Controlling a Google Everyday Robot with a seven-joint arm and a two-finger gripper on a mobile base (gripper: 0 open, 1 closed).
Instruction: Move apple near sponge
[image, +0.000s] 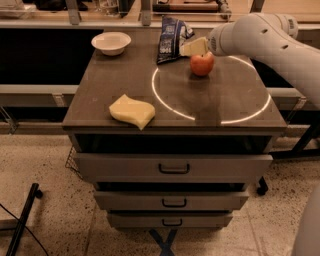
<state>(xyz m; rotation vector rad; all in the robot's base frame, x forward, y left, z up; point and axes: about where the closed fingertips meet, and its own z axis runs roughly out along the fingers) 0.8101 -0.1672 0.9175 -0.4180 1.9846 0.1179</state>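
The red-orange apple sits on the dark cabinet top, at the back inside a glowing white ring. The pale yellow sponge with wavy edges lies near the front left edge, well apart from the apple. My gripper, with pale yellow fingers, comes in from the right on a white arm and hovers just above and behind the apple's left side.
A white bowl stands at the back left corner. A dark blue snack bag lies at the back centre, just left of the gripper. Below the top are three drawers. A counter runs behind the cabinet.
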